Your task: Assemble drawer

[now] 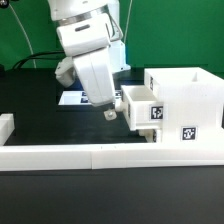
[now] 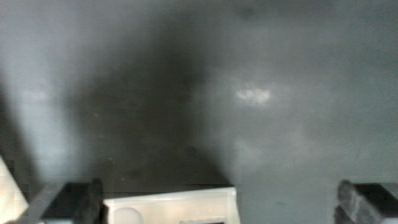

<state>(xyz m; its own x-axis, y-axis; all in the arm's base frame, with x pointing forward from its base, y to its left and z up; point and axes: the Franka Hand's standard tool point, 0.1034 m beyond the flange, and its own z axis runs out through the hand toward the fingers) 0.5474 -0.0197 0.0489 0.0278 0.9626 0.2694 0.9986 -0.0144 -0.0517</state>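
Note:
The white drawer case (image 1: 187,98) stands at the exterior view's right, with a tag (image 1: 188,131) low on its front. One small white tray (image 1: 140,105), bearing a tag, sticks out of the case's left side, partly pushed in. A second tray, mostly pushed in, sits just below it. My gripper (image 1: 108,110) hangs just left of the upper tray's outer end. In the wrist view the gripper (image 2: 221,205) is open. Its fingers (image 2: 71,200) stand wide apart, and a white corner of the tray (image 2: 169,208) lies between them, nearer one finger. Nothing is held.
A long low white border rail (image 1: 100,155) runs along the table's front, with a short upright piece (image 1: 5,127) at the exterior view's left. The marker board (image 1: 72,98) lies flat behind the gripper. The table top (image 2: 196,90) is dark.

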